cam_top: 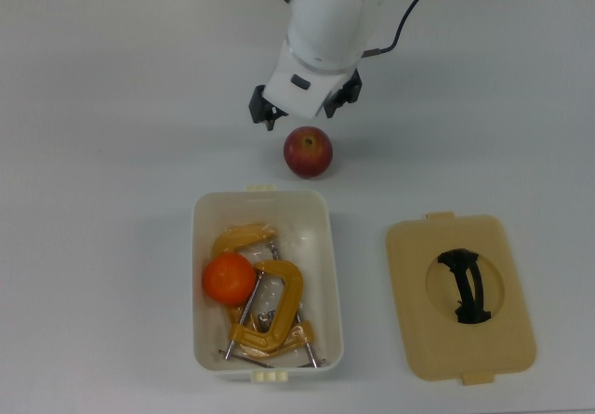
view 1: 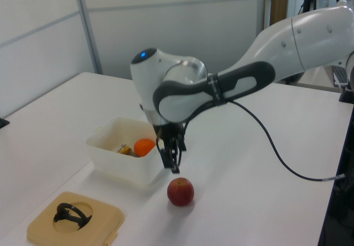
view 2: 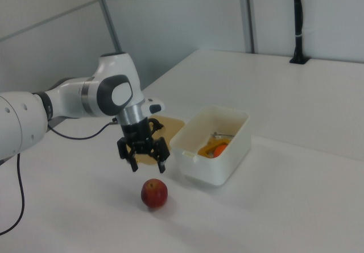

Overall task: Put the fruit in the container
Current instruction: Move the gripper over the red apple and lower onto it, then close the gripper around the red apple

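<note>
The hand (view 2: pixel 143 157) hangs open and empty above the apple (view 2: pixel 154 193), lined up to grasp it; the orange (cam_top: pixel 229 278) lies in the tub (cam_top: pixel 321 211).

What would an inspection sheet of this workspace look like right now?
Surface: white table, clean.
Job's things: orange inside white tub; apple on the table outside it.
Clutter: yellow clamps in the tub; tan lid beside it.
End effector: end effector open, empty, above the apple.
Cables: black cable trailing from the arm.
Surroundings: pale wall panels.
</note>
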Motion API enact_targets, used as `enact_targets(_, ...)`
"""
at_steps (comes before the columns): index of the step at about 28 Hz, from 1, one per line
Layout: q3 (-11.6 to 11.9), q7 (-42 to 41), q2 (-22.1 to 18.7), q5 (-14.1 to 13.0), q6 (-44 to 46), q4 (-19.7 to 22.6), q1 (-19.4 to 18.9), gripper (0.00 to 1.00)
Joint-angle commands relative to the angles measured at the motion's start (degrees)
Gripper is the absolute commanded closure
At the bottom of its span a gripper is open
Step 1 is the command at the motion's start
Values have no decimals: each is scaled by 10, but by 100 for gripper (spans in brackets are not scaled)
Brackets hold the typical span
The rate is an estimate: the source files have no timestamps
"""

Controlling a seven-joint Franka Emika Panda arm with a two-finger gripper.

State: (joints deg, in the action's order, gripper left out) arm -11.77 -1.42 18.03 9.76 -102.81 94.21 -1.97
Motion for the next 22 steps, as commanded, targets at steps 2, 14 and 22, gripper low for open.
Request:
enact_targets(2,-1,-21,-3,-5,-25,47,-19,0)
enact_targets(14,6,-16,49,32,-79,58,-14,0)
enact_targets(22,9,-12,63,34,-99,57,-13,46)
